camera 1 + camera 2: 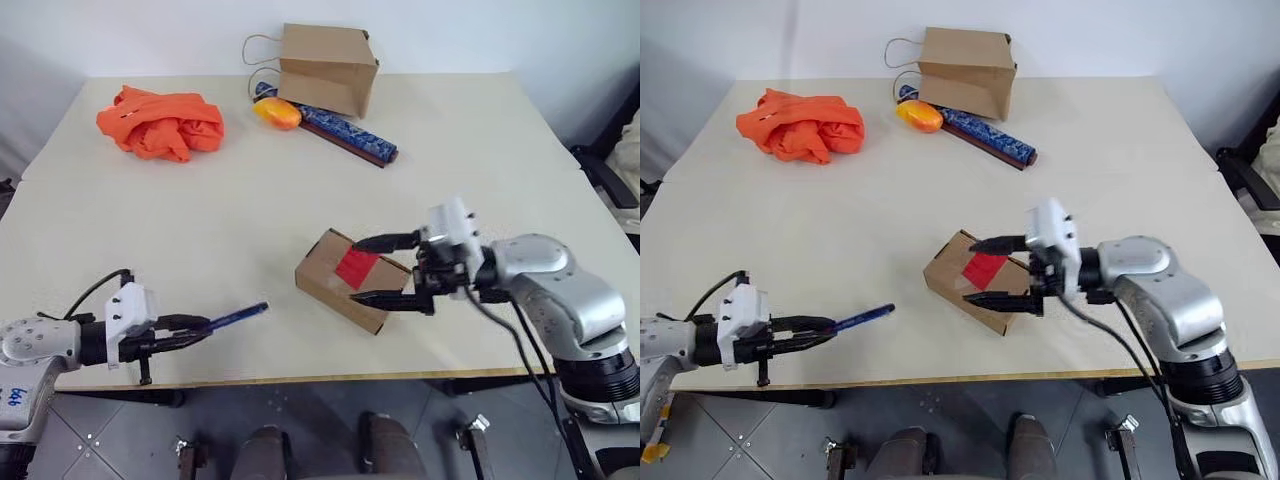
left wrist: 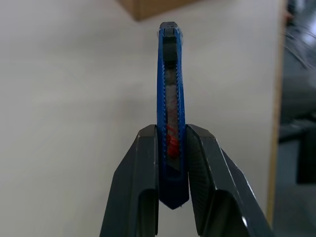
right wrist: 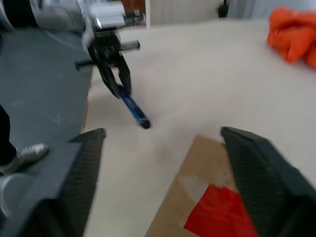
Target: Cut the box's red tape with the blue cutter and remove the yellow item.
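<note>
The box (image 1: 335, 275), a small brown carton, lies slanted near the table's front middle, with the red tape (image 1: 356, 267) across its top. My right gripper (image 1: 355, 270) is open and points left, one finger over the box's far edge and one over its near edge; I cannot tell whether they touch it. At the front left, my left gripper (image 1: 190, 328) is shut on the blue cutter (image 1: 238, 316), whose tip points right toward the box and stops short of it. In the left wrist view the cutter (image 2: 171, 98) stands clamped between both fingers (image 2: 138, 177). The yellow item is in view at the back.
At the back stand a brown paper bag (image 1: 328, 68), an orange-yellow oval fruit (image 1: 277, 113) and a long blue patterned rod (image 1: 350, 130). An orange cloth bundle (image 1: 160, 122) lies back left. The table's front edge (image 1: 300, 380) runs just below both grippers.
</note>
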`<action>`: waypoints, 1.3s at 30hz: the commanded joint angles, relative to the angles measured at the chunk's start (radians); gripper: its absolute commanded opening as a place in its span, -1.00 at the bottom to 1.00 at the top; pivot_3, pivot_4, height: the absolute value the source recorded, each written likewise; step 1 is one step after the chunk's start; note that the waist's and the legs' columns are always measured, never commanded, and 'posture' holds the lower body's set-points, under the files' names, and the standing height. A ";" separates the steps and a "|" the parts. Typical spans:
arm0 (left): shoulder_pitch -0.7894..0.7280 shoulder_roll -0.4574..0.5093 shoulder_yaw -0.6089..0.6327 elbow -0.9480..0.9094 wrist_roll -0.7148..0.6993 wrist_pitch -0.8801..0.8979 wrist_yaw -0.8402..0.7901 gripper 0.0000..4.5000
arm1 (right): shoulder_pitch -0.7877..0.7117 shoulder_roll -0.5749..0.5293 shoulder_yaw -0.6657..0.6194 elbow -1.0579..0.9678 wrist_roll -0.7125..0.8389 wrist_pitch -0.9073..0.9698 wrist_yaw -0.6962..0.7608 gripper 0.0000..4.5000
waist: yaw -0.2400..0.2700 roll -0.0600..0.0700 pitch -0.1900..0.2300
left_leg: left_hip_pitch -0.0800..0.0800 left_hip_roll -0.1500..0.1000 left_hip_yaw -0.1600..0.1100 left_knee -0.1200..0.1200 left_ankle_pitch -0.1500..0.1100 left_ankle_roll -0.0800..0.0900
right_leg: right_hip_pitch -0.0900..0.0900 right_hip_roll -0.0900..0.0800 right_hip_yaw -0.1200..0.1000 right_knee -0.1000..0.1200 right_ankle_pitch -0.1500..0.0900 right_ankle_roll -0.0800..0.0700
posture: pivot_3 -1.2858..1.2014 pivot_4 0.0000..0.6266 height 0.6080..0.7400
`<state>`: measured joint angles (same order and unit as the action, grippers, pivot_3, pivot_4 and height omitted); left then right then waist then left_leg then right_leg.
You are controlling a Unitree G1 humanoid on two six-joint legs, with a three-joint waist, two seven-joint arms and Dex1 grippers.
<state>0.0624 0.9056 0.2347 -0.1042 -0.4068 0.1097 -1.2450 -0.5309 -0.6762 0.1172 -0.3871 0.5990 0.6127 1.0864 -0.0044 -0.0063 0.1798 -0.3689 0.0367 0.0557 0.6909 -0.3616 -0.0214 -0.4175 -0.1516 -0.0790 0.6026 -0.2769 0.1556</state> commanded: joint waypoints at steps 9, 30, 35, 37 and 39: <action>-0.051 -0.016 -0.102 0.014 0.094 -0.093 0.009 -0.80 | -0.186 0.082 0.340 -0.091 -0.248 0.024 -0.096 -0.99 | 0.000 0.000 0.000 | 0.000 0.000 0.001 0.000 -0.001 0.001 | -0.001 0.000 0.000 0.001 0.000 0.000 | 0.03 -0.52 1.00; -0.065 -0.042 -0.157 -0.014 0.126 -0.054 0.081 -0.80 | -0.255 0.265 0.670 0.349 -0.669 -0.380 0.026 -0.99 | -0.010 0.000 0.000 | 0.001 0.001 0.004 0.003 -0.001 0.000 | -0.003 0.000 -0.001 0.008 0.000 0.000 | 0.03 -0.52 1.00; -0.059 -0.040 -0.154 -0.024 0.118 -0.042 0.082 -0.80 | -0.271 0.314 0.624 0.389 -0.662 -0.433 0.042 -0.99 | -0.013 0.000 0.000 | 0.001 0.002 0.004 0.005 -0.001 0.000 | -0.003 0.000 -0.001 0.009 0.000 0.000 | 0.03 -0.52 1.00; -0.055 -0.037 -0.155 -0.019 0.124 -0.047 0.081 -0.80 | -0.275 0.317 0.586 0.361 -0.624 -0.429 0.068 -0.99 | -0.013 0.000 0.000 | 0.001 0.002 0.004 0.005 -0.001 0.000 | -0.003 0.000 -0.001 0.010 0.000 -0.001 | 0.03 -0.52 1.00; -0.053 -0.034 -0.157 -0.016 0.130 -0.052 0.080 -0.80 | -0.276 0.319 0.555 0.336 -0.592 -0.416 0.090 -0.99 | -0.014 0.000 0.000 | 0.000 0.002 0.004 0.006 -0.001 0.000 | -0.003 0.000 -0.001 0.010 0.000 -0.001 | 0.03 -0.52 1.00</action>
<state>0.0019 0.8716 0.0895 -0.1110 -0.2842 0.0624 -1.1663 -0.7902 -0.3628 0.7167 -0.0026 -0.0290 0.1978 1.1595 -0.0179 -0.0062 0.1796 -0.3688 0.0386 0.0594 0.6969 -0.3629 -0.0214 -0.4208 -0.1517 -0.0795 0.6121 -0.2771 0.1549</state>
